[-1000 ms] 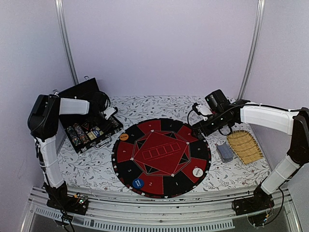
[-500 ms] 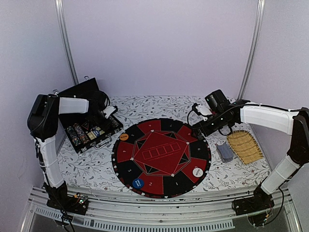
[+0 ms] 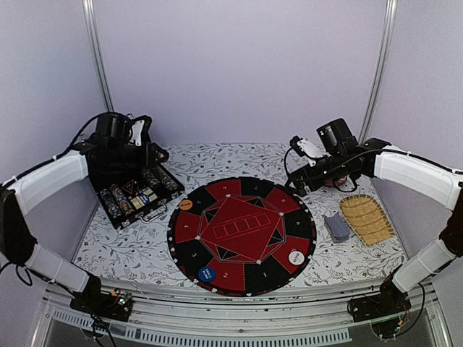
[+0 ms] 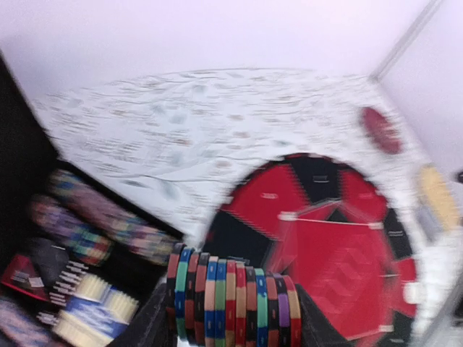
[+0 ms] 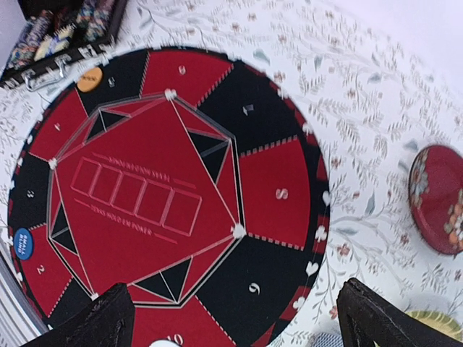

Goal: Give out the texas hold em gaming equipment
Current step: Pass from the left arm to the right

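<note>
My left gripper [image 3: 148, 155] hangs above the open black case [image 3: 134, 189], shut on a row of striped poker chips [image 4: 231, 296] held edge-on between its fingers [image 4: 148, 325]. More chip rows [image 3: 119, 199] lie in the case. My right gripper [image 3: 298, 182] is open and empty above the far right edge of the round red and black poker mat [image 3: 241, 233]; in the right wrist view [image 5: 239, 325] its fingers [image 5: 94, 325] stand wide apart. On the mat lie an orange disc [image 3: 186, 204], a blue disc [image 3: 207, 274] and a white disc [image 3: 296, 256]. A grey-blue card deck [image 3: 336, 227] lies right of the mat.
A straw-coloured slatted mat [image 3: 367, 219] lies beside the deck. A dark red round plate [image 5: 438, 199] sits on the flowered tablecloth [image 3: 239, 155] beyond the poker mat's right edge. The case lid [image 3: 116, 144] stands up at the back left.
My left arm has lifted up and back out of the case with the row of chips. My right gripper has risen slightly and drawn back to the right.
</note>
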You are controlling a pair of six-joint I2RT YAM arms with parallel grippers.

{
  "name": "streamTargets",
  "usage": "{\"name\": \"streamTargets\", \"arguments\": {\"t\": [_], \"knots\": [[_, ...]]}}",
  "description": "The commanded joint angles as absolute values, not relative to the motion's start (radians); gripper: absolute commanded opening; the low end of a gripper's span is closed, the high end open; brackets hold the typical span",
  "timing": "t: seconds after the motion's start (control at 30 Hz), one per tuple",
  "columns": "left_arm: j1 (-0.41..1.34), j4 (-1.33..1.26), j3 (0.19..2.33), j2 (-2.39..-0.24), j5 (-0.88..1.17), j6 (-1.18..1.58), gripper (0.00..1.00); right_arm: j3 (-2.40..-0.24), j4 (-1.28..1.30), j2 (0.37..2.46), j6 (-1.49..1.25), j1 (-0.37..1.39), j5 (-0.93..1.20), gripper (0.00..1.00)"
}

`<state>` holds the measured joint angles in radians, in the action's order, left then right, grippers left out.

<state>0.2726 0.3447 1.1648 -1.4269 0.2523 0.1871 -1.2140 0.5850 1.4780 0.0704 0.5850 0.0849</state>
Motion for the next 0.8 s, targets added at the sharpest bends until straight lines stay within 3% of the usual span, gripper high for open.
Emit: {"name": "streamTargets", "arguments": {"t": [0.0, 0.23, 0.37, 0.77], "knots": [[0.401, 0.064, 0.955, -1.322, 0.506, 0.614, 0.00, -1.277, 0.552, 1.446, 0.125, 0.637, 0.120, 1.00], [0.592, -0.290, 0.792, -1.326, 0.641, 0.942, 0.00, -1.306, 0.412, 1.512, 0.362, 0.883, 0.124, 0.99], [0.646, -0.302, 0.810, -1.374, 0.668, 0.947, 0.00, -1.342, 0.346, 1.598, 0.520, 0.981, 0.160, 0.99], [0.682, -0.358, 0.736, -1.397, 0.677, 0.965, 0.00, -1.453, 0.293, 1.772, 0.549, 1.014, 0.184, 0.90]]}}
